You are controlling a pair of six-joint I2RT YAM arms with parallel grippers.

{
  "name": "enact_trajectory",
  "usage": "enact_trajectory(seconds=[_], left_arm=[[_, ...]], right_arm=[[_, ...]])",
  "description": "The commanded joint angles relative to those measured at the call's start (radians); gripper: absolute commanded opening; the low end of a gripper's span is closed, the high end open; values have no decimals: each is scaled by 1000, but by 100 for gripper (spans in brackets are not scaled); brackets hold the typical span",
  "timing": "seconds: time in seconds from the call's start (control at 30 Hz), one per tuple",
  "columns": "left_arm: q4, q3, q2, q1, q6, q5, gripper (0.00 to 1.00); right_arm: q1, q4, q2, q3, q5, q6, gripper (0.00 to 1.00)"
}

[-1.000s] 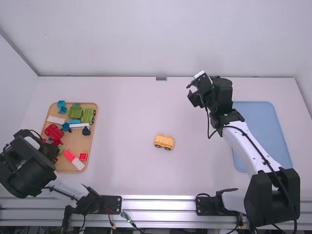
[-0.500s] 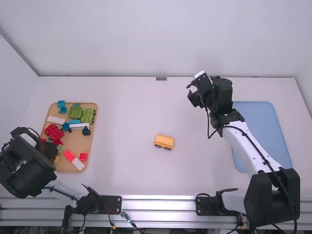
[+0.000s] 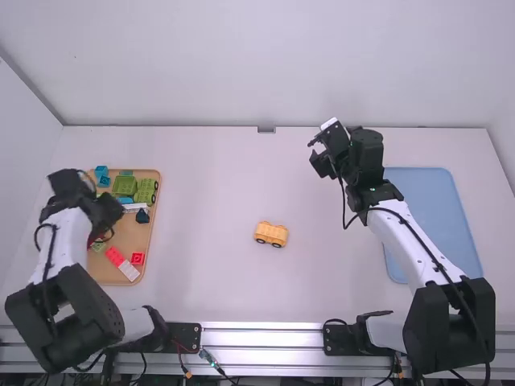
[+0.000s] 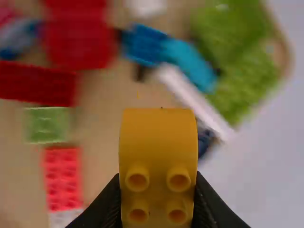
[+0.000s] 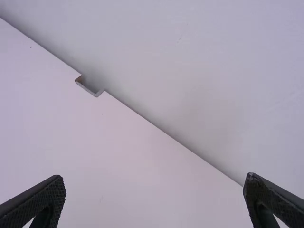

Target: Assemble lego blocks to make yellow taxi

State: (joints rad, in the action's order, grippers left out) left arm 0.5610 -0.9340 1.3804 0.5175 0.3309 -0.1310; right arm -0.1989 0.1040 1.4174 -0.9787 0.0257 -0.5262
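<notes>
My left gripper (image 3: 106,217) hangs over the left part of the wooden tray. In the left wrist view, the left gripper (image 4: 157,204) is shut on a yellow block (image 4: 158,142) with a rounded end and several studs, held above the other blocks. A yellow wheeled car base (image 3: 271,234) stands by itself mid-table. My right gripper (image 3: 317,154) is raised over the far right part of the table, left of the blue tray; in the right wrist view, the right gripper (image 5: 154,197) has its fingers wide apart with nothing between them.
On the wooden tray (image 3: 121,278) lie green blocks (image 3: 125,186), a red block (image 3: 138,258), a white block (image 3: 129,272) and several blue pieces. The blue tray (image 3: 430,209) lies at the right, beside the right arm. A wall rises behind the table's far edge.
The left arm has swung away from the camera and its gripper has risen over the tray, carrying the yellow block. The right arm and the car base have kept still.
</notes>
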Motion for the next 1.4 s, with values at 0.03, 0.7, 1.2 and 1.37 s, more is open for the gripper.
enact_trajectory(seconds=[0.03,0.7,1.2,1.37], left_arm=[[43,-24,10,-227,-70,62,2],[142,-265,463,-891,-1522,-48,1],[-119,-63,487,-878,-1553,10,1],[-185,-10,487,-878,-1551,19,99]], right_arm=[[2,-11,4,-21,3,6,99],[3,-100,4,-20,38,6,99],[2,-112,4,-20,68,5,99],[2,-113,4,-20,84,6,99]])
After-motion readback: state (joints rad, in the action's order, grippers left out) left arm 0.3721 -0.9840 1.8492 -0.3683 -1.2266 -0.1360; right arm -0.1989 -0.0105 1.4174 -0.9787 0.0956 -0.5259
